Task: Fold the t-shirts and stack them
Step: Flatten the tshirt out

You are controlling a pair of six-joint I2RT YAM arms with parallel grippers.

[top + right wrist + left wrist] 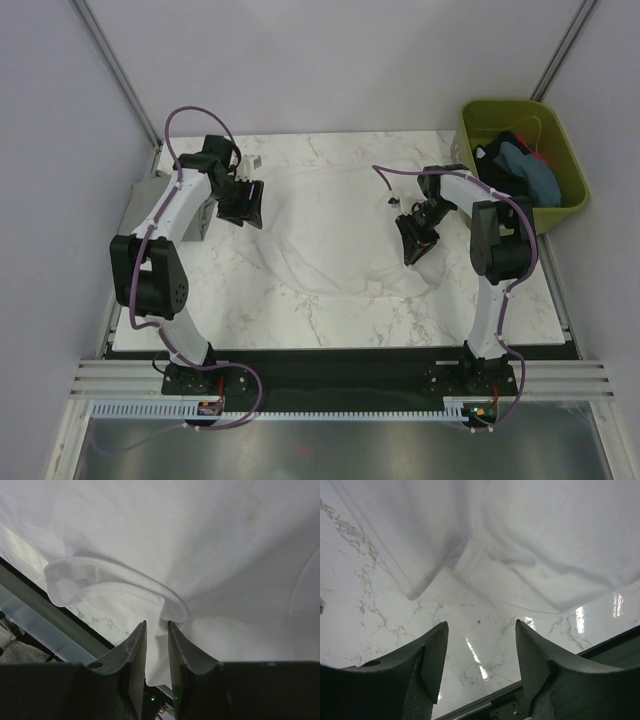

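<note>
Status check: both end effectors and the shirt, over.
Left end effector open, just short of white shirt. Right end effector part open at a fold of it. Other shirts in bin.

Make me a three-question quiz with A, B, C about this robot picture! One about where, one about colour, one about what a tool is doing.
1. Where is the green bin? A) near left B) middle C) far right
2. What colour is the shirt spread on the table? A) white B) red C) yellow
3. The right tool is: A) wide open B) slightly open at the shirt C) holding the bin
Answers: C, the bin sits at the table's far right corner. A, the cloth is white. B, it is slightly open at a fold of shirt.
</note>
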